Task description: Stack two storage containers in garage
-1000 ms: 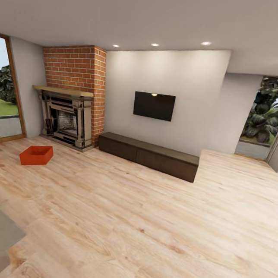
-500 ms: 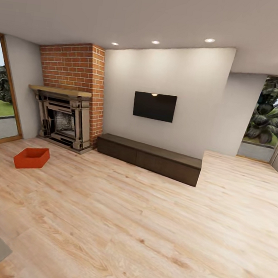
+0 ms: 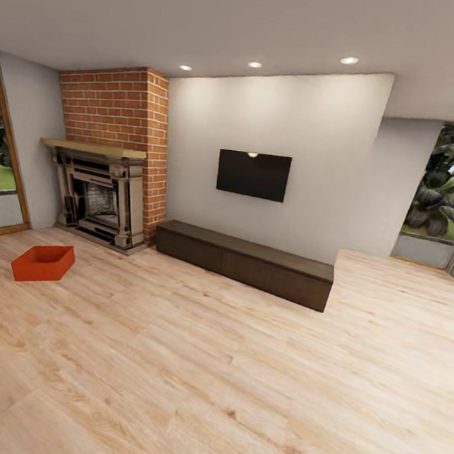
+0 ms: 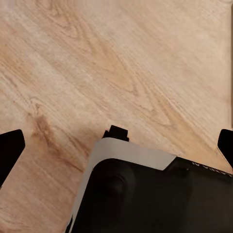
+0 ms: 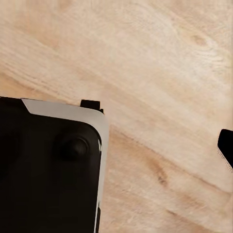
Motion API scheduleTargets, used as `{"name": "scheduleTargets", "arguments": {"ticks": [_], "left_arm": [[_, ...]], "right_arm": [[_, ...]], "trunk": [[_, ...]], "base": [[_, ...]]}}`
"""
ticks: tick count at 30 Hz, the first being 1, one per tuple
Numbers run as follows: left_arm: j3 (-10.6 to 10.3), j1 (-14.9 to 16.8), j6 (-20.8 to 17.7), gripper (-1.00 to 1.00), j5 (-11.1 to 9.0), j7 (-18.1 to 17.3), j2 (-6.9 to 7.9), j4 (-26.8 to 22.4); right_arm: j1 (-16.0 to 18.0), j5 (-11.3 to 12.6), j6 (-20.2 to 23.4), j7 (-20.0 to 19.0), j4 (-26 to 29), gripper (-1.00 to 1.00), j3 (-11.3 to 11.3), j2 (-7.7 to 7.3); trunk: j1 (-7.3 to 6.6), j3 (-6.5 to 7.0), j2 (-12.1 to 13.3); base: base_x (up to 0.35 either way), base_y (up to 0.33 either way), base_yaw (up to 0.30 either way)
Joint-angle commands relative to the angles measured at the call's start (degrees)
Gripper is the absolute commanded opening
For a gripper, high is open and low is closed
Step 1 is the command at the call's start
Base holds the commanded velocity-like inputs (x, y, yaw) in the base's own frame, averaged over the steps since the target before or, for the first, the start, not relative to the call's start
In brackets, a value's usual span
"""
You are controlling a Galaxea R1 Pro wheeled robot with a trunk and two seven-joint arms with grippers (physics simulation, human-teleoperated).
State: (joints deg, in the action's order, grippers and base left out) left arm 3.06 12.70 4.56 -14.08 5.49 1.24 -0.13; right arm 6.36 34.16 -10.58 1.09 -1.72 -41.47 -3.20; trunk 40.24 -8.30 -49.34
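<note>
Living room: one storage container [image 3: 43, 263] lies on the wood plank floor [image 3: 238, 370] before the brick fireplace [image 3: 110, 163], beside the window. Left end effector [image 4: 116, 145] spread open; right end effector state indeterminable.

Container [image 3: 42, 263] lies on floor [image 3: 236, 384] before fireplace [image 3: 103, 197], apparently apart.
</note>
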Motion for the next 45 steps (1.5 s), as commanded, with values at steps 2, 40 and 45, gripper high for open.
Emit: {"name": "scheduleTargets", "arguments": {"ticks": [2,40,45], "left_arm": [[0.28,0.04,0.19,1.00,-0.07,0.05,-0.01,0.04],[0.28,0.04,0.36,1.00,-0.14,0.05,0.04,0.04],[0.28,0.04,0.36,1.00,-0.10,0.05,0.01,0.04]], "right_arm": [[0.06,0.30,-0.23,0.05,-0.13,1.00,-0.46,0.03],[0.06,0.30,-0.23,0.09,-0.13,1.00,-0.46,0.03],[0.06,0.30,-0.23,0.09,-0.13,1.00,-0.47,0.03]], "trunk": [[0.04,-0.08,-0.06],[0.04,-0.08,-0.06],[0.04,-0.08,-0.06]], "base": [[0.321,0.000,0.000],[0.321,0.000,0.000],[0.321,0.000,0.000]]}}
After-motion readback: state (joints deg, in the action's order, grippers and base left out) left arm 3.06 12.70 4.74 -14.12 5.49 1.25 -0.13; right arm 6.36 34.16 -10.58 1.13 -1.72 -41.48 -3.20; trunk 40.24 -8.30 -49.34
